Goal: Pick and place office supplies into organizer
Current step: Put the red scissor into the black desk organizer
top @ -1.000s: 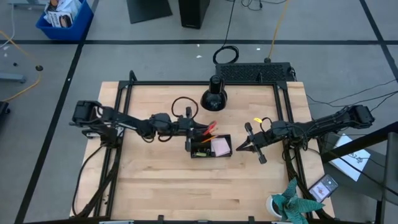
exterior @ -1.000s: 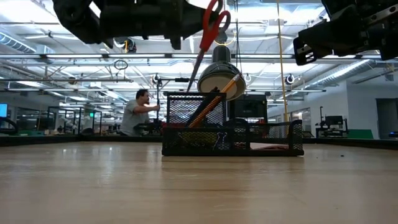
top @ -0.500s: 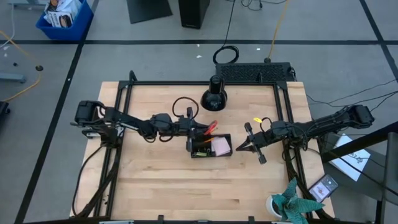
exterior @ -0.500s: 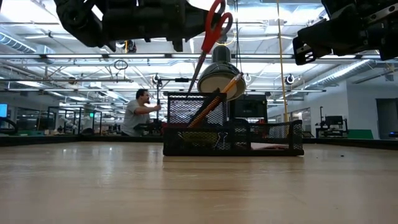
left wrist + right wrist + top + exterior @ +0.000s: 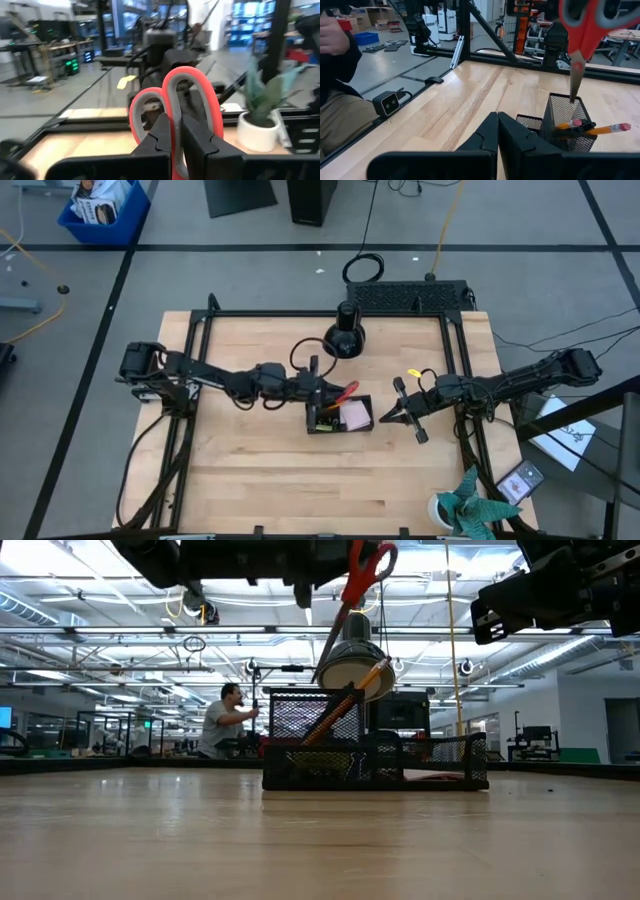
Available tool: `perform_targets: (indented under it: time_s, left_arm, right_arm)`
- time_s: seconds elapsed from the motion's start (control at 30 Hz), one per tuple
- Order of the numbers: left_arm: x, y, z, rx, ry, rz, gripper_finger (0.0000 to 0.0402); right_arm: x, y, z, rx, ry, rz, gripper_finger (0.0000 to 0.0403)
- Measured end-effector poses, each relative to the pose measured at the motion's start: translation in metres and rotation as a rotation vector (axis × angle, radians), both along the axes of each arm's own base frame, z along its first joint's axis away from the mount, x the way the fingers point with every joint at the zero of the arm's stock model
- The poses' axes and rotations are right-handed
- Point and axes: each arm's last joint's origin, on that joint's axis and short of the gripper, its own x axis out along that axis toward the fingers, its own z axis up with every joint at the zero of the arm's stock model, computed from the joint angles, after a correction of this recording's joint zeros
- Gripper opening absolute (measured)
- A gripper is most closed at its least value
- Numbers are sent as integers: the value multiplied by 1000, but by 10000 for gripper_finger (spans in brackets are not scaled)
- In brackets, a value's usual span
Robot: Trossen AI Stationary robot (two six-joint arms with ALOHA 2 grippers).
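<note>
Wooden table [image 5: 260, 460]: left gripper [image 5: 322, 388] gripping scissors [image 5: 352, 595] above organizer [image 5: 375, 758].

Over the organizer [image 5: 340, 416] we find the way from above taken up by the left hand [image 5: 318, 388] and its scissors [image 5: 352, 602]. The black cone-shaped object [image 5: 343, 337] stands close behind it, the right hand [image 5: 385, 418] just beside it. Bare bench [image 5: 280, 480] lies open in front.
</note>
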Motion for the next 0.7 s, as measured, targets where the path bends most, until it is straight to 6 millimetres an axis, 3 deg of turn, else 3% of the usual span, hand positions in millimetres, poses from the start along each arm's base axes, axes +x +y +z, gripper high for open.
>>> perform_targets:
  time_s: [0.7]
  left_arm:
    - [3, -6, -28, -25, 116, 141, 14]
  right_arm:
    - [0, 0, 0, 20, 3, -1, 0]
